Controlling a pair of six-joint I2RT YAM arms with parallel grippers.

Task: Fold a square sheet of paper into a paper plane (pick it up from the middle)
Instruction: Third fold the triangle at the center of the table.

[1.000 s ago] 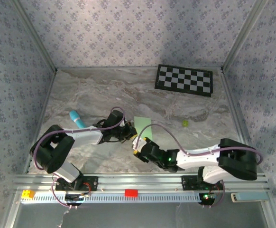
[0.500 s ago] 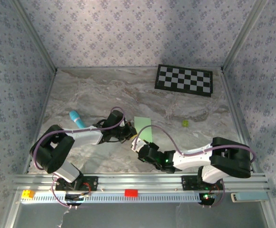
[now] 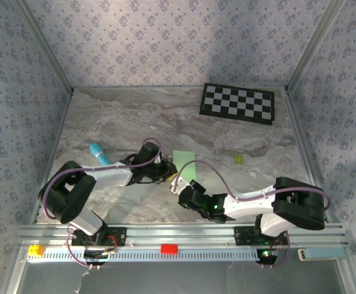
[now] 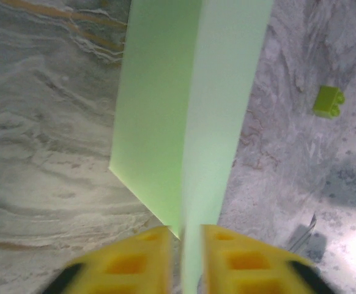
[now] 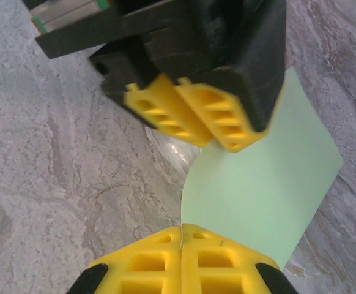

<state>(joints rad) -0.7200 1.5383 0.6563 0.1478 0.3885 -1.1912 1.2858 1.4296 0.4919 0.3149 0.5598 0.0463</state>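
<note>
Right hand [image 5: 181,231]: shut tight on the near edge of the square sheet of paper [image 5: 257,196], which curls up from its pads.
Left hand [image 4: 187,236]: narrow, with the folded sheet running into its gap; whether it presses, I cannot tell.
Sheet: between both hands, mid-surface [image 3: 135,116], partly raised.
Step, judged: regripping the fold; let one hand bear the sheet before the other frees, layers flush, no pulling apart.
Hidden: the pinched strips; the fold's far end is cut off in the left wrist view.

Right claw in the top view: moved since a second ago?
Hardly: the right claw has stayed by the sheet.
</note>
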